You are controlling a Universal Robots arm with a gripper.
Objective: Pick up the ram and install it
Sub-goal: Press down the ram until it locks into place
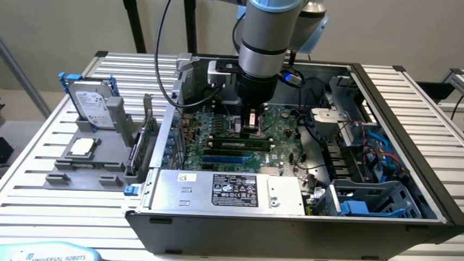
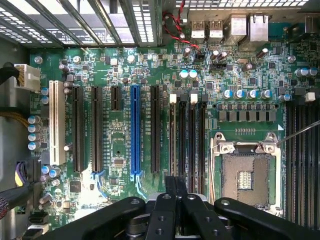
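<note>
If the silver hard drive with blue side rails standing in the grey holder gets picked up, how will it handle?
The silver hard drive looks rigid and probably dense for its size, being metal-cased. Standing on edge in the grey holder, it would likely tip if unsupported.

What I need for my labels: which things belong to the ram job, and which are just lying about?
Job in hand:
ram, apparently standing in a motherboard slot
gripper, close above it
motherboard

Lying about:
hard drive
processor chip
upright green card
power supply
</note>
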